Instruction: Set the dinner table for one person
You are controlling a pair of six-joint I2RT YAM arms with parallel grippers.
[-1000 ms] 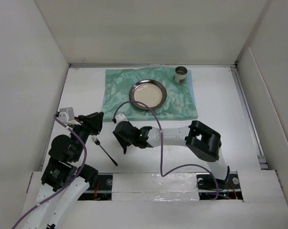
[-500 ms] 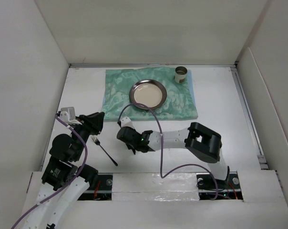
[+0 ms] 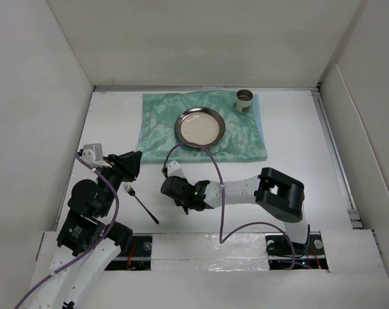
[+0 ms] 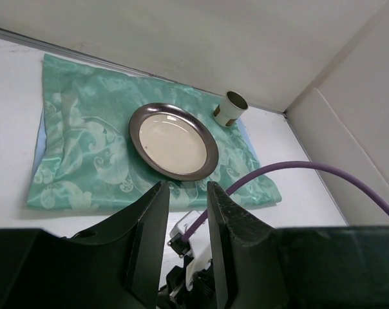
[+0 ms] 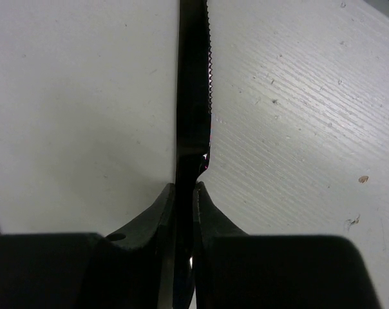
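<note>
Top external view, going left to right: we are seeing the left gripper (image 3: 127, 165) hanging high over the dinner table (image 3: 297, 148), well above the tines end of a black fork (image 3: 142, 205) lying flat on the white surface. In the left wrist view its jaws are standing a narrow gap apart with nothing between them. We are flagging a risk here: a long drop could knock the fork askew or skid it toward the near edge.

Next, the right gripper (image 3: 178, 194) is sitting low near the middle. The right wrist view is showing it (image 5: 185, 193) pinched tight on a thin black serrated knife (image 5: 194, 84), blade pointing away and running close over the tabletop. We are judging this grip as weak, since the pads are clamping only a slim flat edge. The knife could pivot or slip out if the tip catches the table or the wrinkled cloth.

A purple cable (image 3: 210, 161) is looping over the near edge of the green mat (image 3: 159, 119), just beside the metal plate (image 3: 199, 127). We are expecting it could snag and drag the plate or bunch the mat when the arm reaches forward.

Far right, the cup (image 3: 245, 100) is standing upright on the mat's back corner, well apart from both arms, so we are rating it low risk.
</note>
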